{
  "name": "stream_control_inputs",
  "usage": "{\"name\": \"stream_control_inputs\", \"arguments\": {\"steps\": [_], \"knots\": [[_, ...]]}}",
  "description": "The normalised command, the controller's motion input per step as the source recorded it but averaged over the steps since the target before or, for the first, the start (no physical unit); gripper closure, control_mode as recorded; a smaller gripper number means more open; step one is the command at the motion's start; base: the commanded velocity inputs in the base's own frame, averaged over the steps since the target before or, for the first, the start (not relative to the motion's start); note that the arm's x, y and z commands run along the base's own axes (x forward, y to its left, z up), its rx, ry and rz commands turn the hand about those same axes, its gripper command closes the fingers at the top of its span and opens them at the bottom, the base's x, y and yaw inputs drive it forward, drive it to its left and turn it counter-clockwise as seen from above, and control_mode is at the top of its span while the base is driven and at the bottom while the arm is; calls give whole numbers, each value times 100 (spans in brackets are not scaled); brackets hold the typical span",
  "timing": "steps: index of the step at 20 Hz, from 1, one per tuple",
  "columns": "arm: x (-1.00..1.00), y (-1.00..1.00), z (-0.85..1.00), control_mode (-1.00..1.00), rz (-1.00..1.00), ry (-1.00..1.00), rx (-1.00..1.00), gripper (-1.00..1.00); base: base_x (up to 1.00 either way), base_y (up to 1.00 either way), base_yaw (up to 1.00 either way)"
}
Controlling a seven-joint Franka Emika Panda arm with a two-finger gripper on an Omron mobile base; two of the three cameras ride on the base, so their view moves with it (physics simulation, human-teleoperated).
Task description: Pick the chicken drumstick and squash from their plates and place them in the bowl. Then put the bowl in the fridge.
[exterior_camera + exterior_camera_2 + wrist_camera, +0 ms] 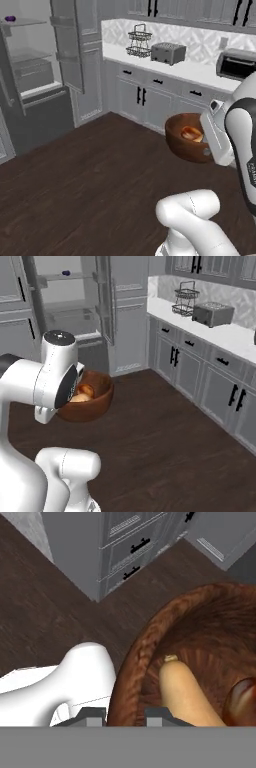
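The claw (pixel 125 713) is clamped on the rim of the large reddish-brown wooden bowl (pixel 131 662), held above the dark floor; inside lie the tan pear-shaped squash (pixel 182 694) and the glossy brown chicken drumstick (pixel 242 701).

I'm seeing arm (pixel 50 381) wearing glossy white rounded shells, dark grey-black joint bands showing between; small white lettering sitting on dark band; 2 dark fingertips (pixel 92 713) showing.
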Motion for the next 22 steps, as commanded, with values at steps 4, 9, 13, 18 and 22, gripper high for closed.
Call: {"name": "stream_control_inputs", "arguments": {"steps": [4,9,13,18,22], "knots": [[0,0,0,100,0,0,0,100,100,-12,64],[0,0,0,100,0,0,0,100,100,-25,60],[0,0,0,100,0,0,0,100,100,-39,58],[0,0,0,100,0,0,0,100,100,-71,50],[0,0,0,100,0,0,0,100,97,-100,36]]}}
